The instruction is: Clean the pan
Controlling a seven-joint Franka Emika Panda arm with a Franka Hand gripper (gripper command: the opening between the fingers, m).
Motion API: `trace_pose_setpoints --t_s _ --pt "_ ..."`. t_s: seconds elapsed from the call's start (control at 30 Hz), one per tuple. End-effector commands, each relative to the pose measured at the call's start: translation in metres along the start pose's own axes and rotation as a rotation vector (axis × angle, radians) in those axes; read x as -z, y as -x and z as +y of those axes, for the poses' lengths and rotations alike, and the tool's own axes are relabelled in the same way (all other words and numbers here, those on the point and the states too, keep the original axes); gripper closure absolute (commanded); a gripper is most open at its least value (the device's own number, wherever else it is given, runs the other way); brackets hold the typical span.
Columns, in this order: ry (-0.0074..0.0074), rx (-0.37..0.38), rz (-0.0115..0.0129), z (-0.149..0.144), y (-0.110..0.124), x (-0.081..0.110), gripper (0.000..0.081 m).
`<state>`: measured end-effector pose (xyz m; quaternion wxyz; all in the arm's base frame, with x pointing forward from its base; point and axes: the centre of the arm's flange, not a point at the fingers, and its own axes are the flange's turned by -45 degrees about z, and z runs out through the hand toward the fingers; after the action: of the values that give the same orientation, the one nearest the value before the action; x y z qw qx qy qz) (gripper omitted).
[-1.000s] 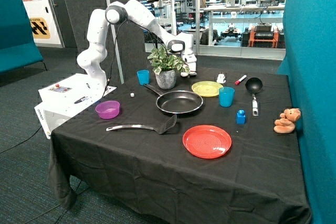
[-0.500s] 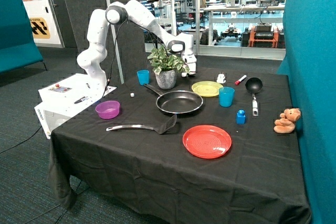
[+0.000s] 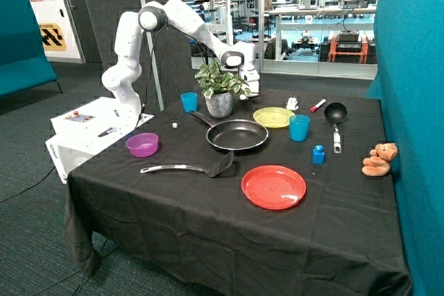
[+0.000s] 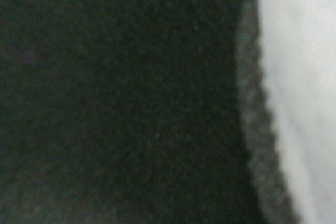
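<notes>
Apparently, gripper [image 3: 251, 92] hovering low at table's far edge behind potted plant [image 3: 220, 90], finger state unreadable. Pan [image 3: 237, 134] sitting mid-table, untouched, between plant and red plate [image 3: 273, 186]. Cleaning not begun; next: fetching wiping tool.

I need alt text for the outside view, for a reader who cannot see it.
A white robot arm's tool hangs behind a potted plant on a black-clothed table; the pan lies untouched in front of the plant.
</notes>
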<state>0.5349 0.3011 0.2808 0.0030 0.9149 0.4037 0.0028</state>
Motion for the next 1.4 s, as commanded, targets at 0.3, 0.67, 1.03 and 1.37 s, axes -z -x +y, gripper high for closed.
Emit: trace_pose_setpoints --t_s 0.3,0.67,1.03,1.37 --pt "-0.0079 0.044 -0.0025 0.004 -0.002 0.052 0.0808" --pt "-0.0079 0.061 -0.0024 0.009 -0.006 0.098 0.0808" --pt "-0.0078 0.032 -0.0025 0.014 -0.010 0.140 0.0808" --pt "-0.0052 -1.203 -0.0070 0.050 -0.044 0.114 0.0808"
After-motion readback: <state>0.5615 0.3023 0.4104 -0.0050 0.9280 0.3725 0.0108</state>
